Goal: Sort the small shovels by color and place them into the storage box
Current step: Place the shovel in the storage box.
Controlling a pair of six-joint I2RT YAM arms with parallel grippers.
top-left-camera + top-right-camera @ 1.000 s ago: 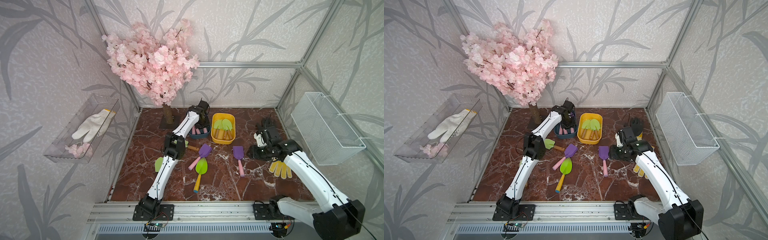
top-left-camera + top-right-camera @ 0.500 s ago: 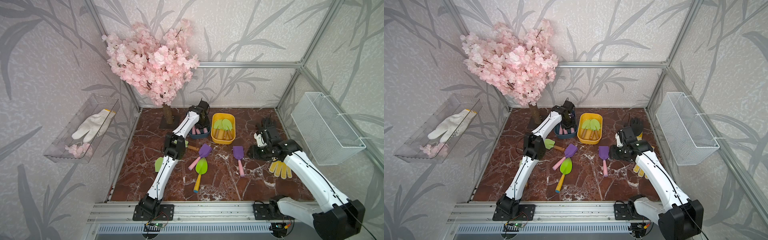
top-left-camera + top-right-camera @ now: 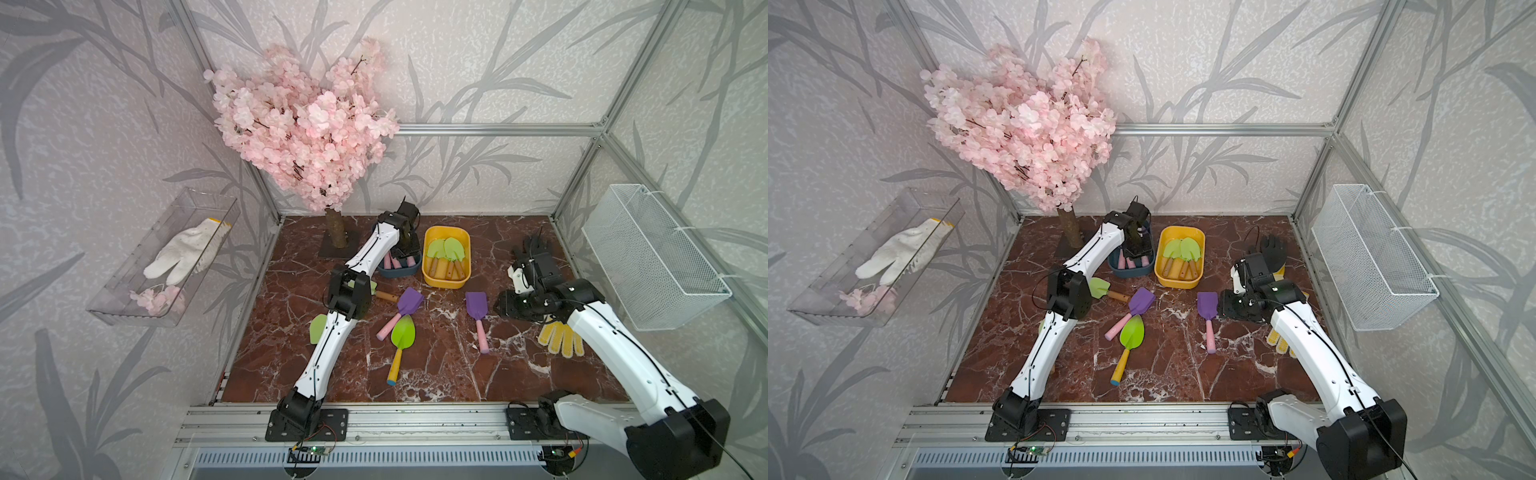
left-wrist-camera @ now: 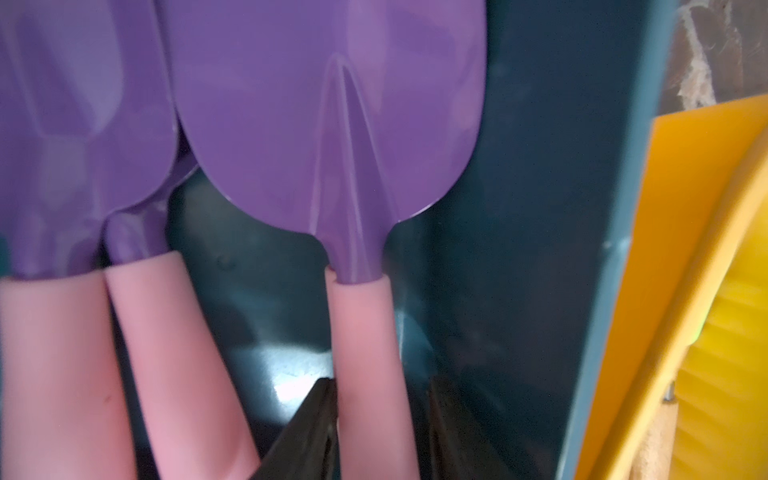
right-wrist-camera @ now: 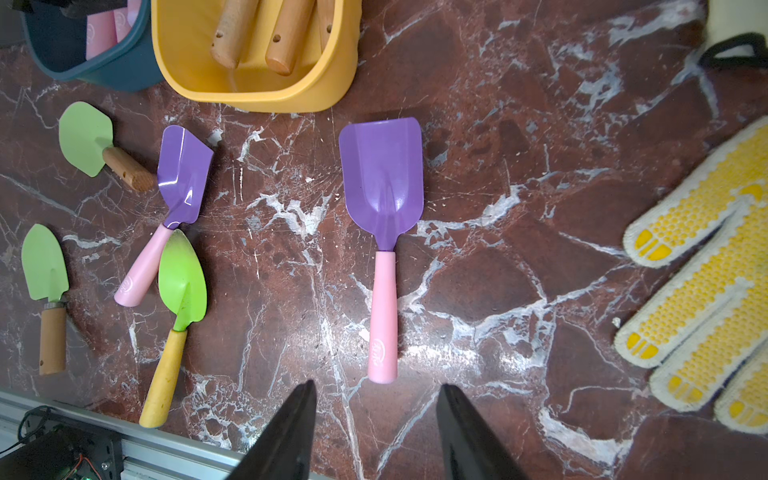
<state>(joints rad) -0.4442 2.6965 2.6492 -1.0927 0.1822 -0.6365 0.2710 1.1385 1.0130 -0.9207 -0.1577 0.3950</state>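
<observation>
My left gripper (image 3: 405,249) reaches down into the dark blue storage box (image 3: 399,272), which holds several purple shovels with pink handles. In the left wrist view its jaws (image 4: 380,386) straddle one pink handle (image 4: 365,332); one finger touches it and a gap shows at the other, so it is open. The yellow box (image 3: 446,282) holds green shovels with wooden handles. A purple shovel (image 5: 382,178) lies on the floor, its handle end just ahead of my open right gripper (image 5: 378,384). Left of it lie another purple shovel (image 5: 183,174), a lime one with a yellow handle (image 5: 183,282) and two green ones (image 5: 85,139) (image 5: 45,264).
A yellow-dotted glove (image 5: 706,270) lies beside my right arm, and a black glove (image 3: 1273,249) behind it. A pink blossom tree (image 3: 307,137) stands at the back left. A wire basket (image 3: 652,257) hangs on the right wall, a clear shelf with a white glove (image 3: 183,253) on the left.
The left jaws have parted around the pink handle in the blue box. Neither arm has visibly shifted, and the shovels on the floor lie as before.
</observation>
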